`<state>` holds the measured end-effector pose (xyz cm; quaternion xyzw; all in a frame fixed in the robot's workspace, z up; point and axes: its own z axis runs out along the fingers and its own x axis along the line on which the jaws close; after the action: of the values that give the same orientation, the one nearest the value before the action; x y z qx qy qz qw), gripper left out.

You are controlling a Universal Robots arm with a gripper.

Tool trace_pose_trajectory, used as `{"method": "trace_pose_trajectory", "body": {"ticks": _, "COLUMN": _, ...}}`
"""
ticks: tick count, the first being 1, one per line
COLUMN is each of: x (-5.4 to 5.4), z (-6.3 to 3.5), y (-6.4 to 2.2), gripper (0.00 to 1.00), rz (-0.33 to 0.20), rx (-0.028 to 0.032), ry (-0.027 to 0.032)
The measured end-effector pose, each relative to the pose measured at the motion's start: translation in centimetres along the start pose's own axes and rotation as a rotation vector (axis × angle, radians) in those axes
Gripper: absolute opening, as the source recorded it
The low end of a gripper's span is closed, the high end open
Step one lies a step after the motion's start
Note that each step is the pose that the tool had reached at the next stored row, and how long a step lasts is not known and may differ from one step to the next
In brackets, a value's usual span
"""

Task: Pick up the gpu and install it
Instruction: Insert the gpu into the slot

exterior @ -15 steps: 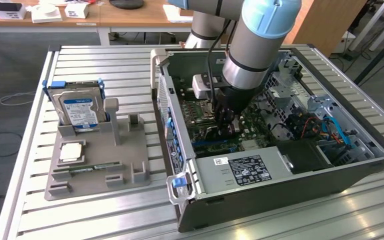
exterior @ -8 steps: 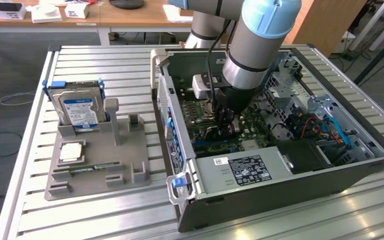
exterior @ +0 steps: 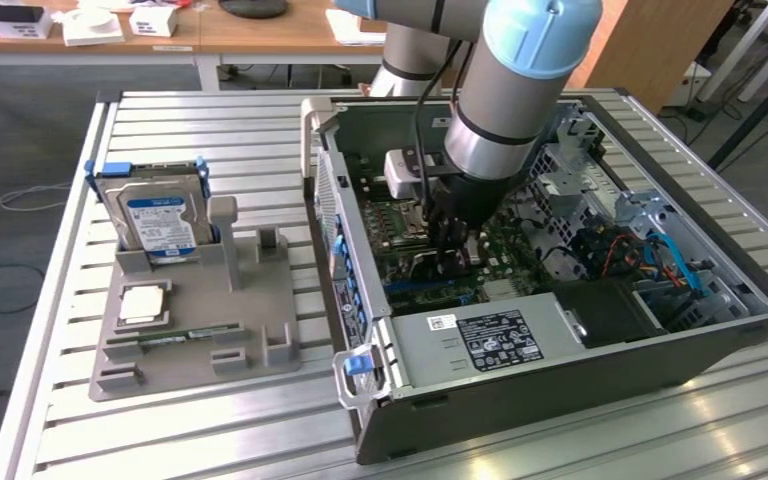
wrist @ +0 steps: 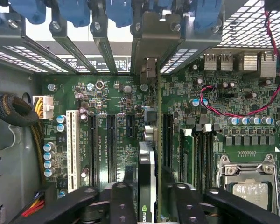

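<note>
The claw (wrist: 148, 198) stands around the gpu (wrist: 148, 154), fingers slightly apart, card upright in the motherboard (wrist: 107, 100) slot.

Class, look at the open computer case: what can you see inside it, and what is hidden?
Inside the computer case sit a green motherboard, the gpu standing on edge between the gripper fingers, and a power supply. The card's bottom edge and its slot are covered.
</note>
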<state>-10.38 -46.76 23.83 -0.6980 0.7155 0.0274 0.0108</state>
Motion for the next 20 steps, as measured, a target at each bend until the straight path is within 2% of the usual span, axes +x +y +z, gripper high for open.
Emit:
{"method": "trace_pose_trajectory", "body": {"ticks": 1, "x": 0.0, "z": -0.02, "y": 0.0, "gripper": 0.35, "rz": 0.0, "rx": -0.0002, "ry": 0.0005}}
{"method": "trace_pose_trajectory", "body": {"ticks": 2, "x": 0.0, "z": -0.03, "y": 0.01, "gripper": 0.41, "rz": 0.0, "rx": -0.0003, "ry": 0.0007}}
{"method": "trace_pose_trajectory", "body": {"ticks": 7, "x": 0.0, "z": -0.04, "y": 0.0, "gripper": 0.41, "rz": 0.0, "rx": -0.0002, "ry": 0.0005}}
{"method": "trace_pose_trajectory", "body": {"ticks": 10, "x": 0.0, "z": -0.38, "y": 0.01, "gripper": 0.41, "rz": 0.0, "rx": -0.0003, "ry": 0.0007}}
{"method": "trace_pose_trajectory", "body": {"ticks": 13, "x": 0.0, "z": -1.11, "y": 0.03, "gripper": 0.41, "rz": 0.0, "rx": -0.0003, "ry": 0.0007}}
{"method": "trace_pose_trajectory", "body": {"ticks": 20, "x": -0.2, "z": -3.58, "y": 0.09, "gripper": 0.41, "rz": 0.0, "rx": -0.0003, "ry": 0.0006}}
